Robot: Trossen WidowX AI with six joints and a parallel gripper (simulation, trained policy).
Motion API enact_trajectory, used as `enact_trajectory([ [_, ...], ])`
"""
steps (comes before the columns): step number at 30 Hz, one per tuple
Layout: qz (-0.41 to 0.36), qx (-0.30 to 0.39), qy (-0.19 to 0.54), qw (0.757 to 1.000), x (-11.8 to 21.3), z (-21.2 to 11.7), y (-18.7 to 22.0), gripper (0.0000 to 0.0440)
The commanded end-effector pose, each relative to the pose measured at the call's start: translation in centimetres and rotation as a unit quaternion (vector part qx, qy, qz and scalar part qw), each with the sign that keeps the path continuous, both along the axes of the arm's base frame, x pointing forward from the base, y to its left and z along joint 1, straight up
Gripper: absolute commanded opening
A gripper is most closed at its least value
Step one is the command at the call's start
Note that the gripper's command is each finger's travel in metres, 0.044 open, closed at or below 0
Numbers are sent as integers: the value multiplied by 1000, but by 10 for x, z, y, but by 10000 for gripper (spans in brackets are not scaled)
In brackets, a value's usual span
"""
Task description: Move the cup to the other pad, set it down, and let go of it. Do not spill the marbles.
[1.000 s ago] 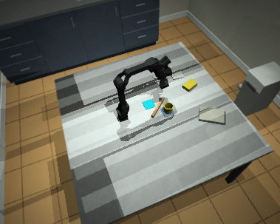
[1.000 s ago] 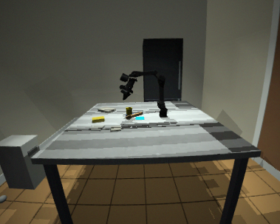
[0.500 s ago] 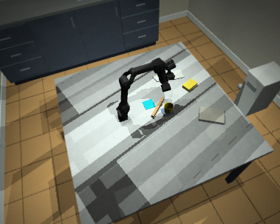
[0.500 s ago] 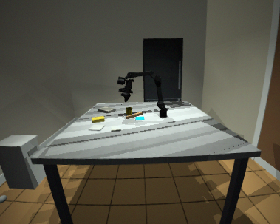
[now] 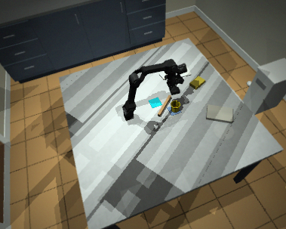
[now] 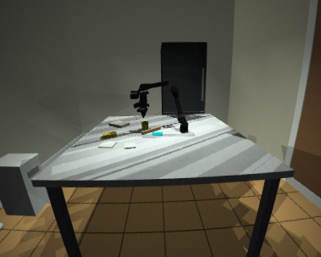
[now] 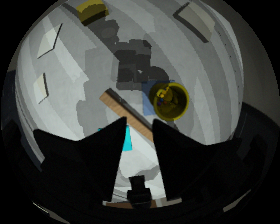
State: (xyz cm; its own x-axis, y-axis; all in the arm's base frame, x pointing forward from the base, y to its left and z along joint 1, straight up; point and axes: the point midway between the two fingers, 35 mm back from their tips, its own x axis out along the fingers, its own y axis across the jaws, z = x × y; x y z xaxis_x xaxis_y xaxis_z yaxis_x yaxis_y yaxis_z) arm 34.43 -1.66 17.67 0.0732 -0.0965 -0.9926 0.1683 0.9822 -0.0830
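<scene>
A yellow cup (image 5: pixel 175 106) (image 6: pixel 145 125) (image 7: pixel 177 107) stands upright on the blue pad (image 5: pixel 171 112) (image 7: pixel 147 102), toward one side of it. Several small marbles (image 7: pixel 163 95) show inside the cup in the wrist view. The cyan pad (image 5: pixel 155 103) (image 6: pixel 157 133) (image 7: pixel 128 138) lies bare on the other side of the wooden bar. My gripper (image 5: pixel 174 93) (image 6: pixel 143 116) (image 7: pixel 139 122) points down above the table, higher than the cup and a little to one side of it. Its fingers are partly open with nothing between them.
A wooden bar (image 5: pixel 164 105) (image 6: pixel 151 131) (image 7: pixel 127 115) lies between the pads, close to the cup. A yellow block (image 5: pixel 197 82) (image 6: pixel 109 135) (image 7: pixel 93 11), a grey slab (image 5: pixel 219 113) (image 6: pixel 118 124) (image 7: pixel 198 22) and two pale tiles (image 6: pixel 107 144) (image 6: pixel 130 146) lie farther off.
</scene>
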Motion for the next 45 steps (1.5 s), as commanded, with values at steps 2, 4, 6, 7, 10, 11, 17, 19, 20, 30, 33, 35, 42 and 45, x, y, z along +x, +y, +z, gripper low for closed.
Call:
enact_trajectory([
  [2, 4, -5, 19, 1000, -3, -10, -10, 138],
  [4, 5, -6, 26, 1000, -4, -14, -14, 145],
  [6, 6, -7, 33, 999, -5, -19, -17, 151],
  [7, 7, -7, 36, 999, -5, -22, -19, 154],
  [10, 9, -8, 45, 999, -6, -30, -24, 163],
  [11, 10, -8, 48, 999, -7, -33, -26, 165],
  [17, 18, -6, 64, 998, -8, -51, -34, 178],
  [19, 22, -6, 69, 997, -8, -58, -36, 180],
  [20, 24, -5, 71, 997, -9, -61, -37, 181],
  [30, 62, 2, 92, 994, -11, -100, -42, 188],
  [33, 80, 7, 95, 992, -11, -109, -43, 189],
  [35, 93, 7, 94, 991, -11, -112, -44, 165],
  [42, 138, 6, 101, 985, -15, -113, -47, 9],
  [45, 151, 7, 101, 983, -16, -108, -49, 8],
])
